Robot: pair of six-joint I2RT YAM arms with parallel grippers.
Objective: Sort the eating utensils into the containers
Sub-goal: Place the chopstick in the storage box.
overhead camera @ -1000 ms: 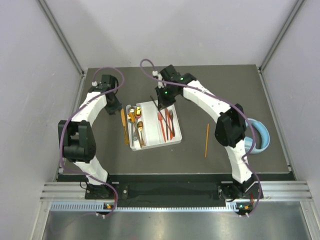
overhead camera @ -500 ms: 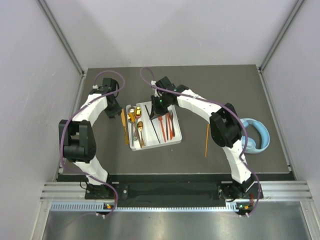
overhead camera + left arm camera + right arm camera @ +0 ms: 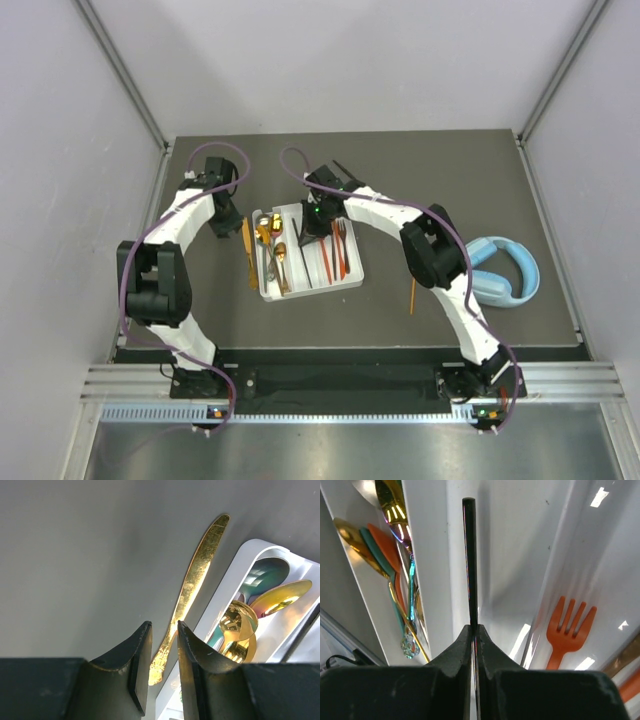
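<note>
The white tray (image 3: 343, 284) lies mid-table with gold and teal spoons (image 3: 272, 240) in its left compartment and red and orange forks (image 3: 337, 245) on the right. My right gripper (image 3: 314, 216) is shut on a thin black stick (image 3: 469, 555) that points along the tray's middle compartment, beside an orange fork (image 3: 567, 630). My left gripper (image 3: 164, 628) hovers with its jaws a little apart and nothing between them, beside the blade end of a gold knife (image 3: 192, 585) that lies on the table against the tray's left rim (image 3: 235, 575). An orange stick (image 3: 413, 283) lies right of the tray.
Light-blue headphones (image 3: 503, 270) rest near the table's right edge, close to the right arm's elbow (image 3: 432, 252). Grey walls enclose the dark table on three sides. Purple cables loop above both wrists.
My right gripper has lowered the black stick over the tray's middle compartment. The left gripper has barely moved.
</note>
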